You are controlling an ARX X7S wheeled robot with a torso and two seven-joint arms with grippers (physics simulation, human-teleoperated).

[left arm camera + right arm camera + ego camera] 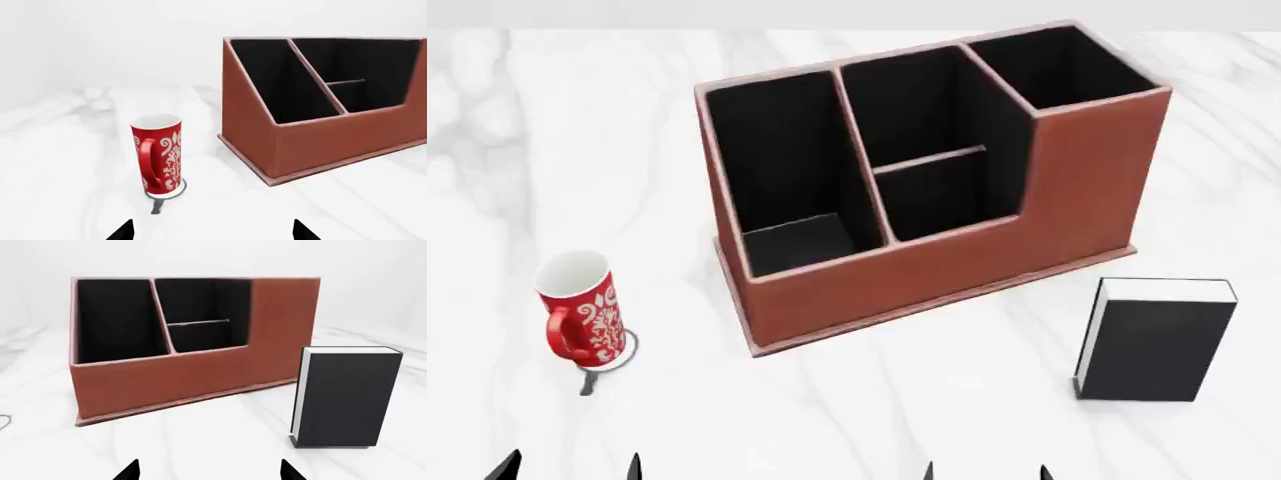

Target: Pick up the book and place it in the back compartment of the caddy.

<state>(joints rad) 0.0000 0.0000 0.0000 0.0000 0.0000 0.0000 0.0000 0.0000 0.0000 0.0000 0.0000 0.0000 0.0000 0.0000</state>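
The black book (1154,335) (347,395) stands upright on the marble table, white page edges on top, to the right of the caddy. The reddish-brown caddy (961,270) (333,140) (167,382) sits mid-table. Its front compartment (941,200) (200,337) (363,95) is the small cell behind the low front wall, on the near side of the divider, and holds nothing. My right gripper (986,470) (208,471) is open, short of the book and to its left. My left gripper (571,468) (212,231) is open near the mug, holding nothing.
A red-and-white patterned mug (583,310) (157,155) stands on the table left of the caddy, just beyond my left gripper. The white marble table (868,400) runs between my grippers and the caddy's base rim.
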